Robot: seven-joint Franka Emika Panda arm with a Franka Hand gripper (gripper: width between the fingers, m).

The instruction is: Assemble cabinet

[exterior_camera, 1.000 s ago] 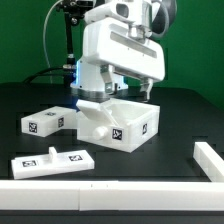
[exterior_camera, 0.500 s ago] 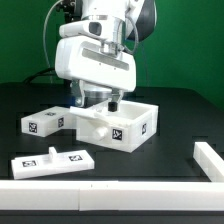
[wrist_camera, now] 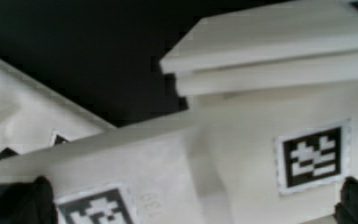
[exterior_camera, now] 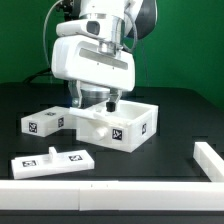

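Arm swung toward exterior view's left, now settled over cabinet. Gripper jaws wide open, nothing held. Grasp probably next.

No words, no numbers: only coded squares.
Nothing legible anywhere. Black-and-white square tags are the sole markings: one on the cabinet front face, three on the loose white panel at the exterior view's left, two on the flat white piece nearer the camera. Wrist view, two more up close – blocky patterns, no lettering.
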